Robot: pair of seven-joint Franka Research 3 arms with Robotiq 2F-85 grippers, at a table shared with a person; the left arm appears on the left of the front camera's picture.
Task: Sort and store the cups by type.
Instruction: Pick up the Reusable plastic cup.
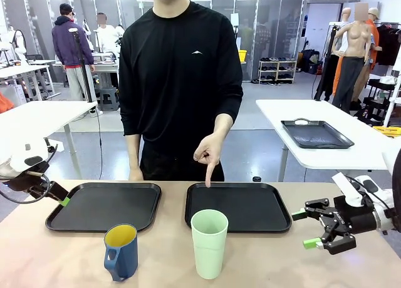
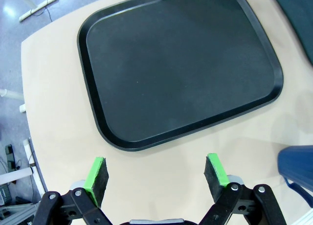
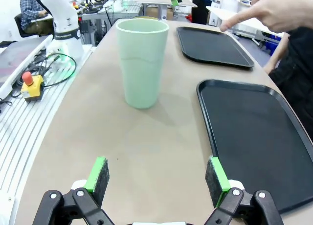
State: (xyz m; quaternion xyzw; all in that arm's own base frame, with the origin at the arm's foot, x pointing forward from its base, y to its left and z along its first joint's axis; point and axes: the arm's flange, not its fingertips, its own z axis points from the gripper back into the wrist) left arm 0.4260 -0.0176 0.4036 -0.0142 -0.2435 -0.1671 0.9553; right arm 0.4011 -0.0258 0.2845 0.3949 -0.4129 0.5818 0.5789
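The tall pale green plastic tumbler (image 1: pixel 209 244) stands upright on the tan table (image 1: pixel 62 257). It is ahead of the right gripper (image 1: pixel 305 228), slightly off the line of its fingers and well apart from them. The right gripper's jaws are spread wide with nothing between them, and a black rectangular plastic tray (image 1: pixel 241 206) lies just beside them.

The shorter dark blue mug with handle and yellow interior (image 1: pixel 121 252) stands upright, off to one side of the left gripper (image 2: pixel 159 171) and not touching it. This gripper is likewise wide and empty, and a second black tray (image 2: pixel 181 63) lies just ahead of its fingertips.

Beyond the right gripper, the person's hand (image 1: pixel 210 153) points one finger down at the first tray's far rim.
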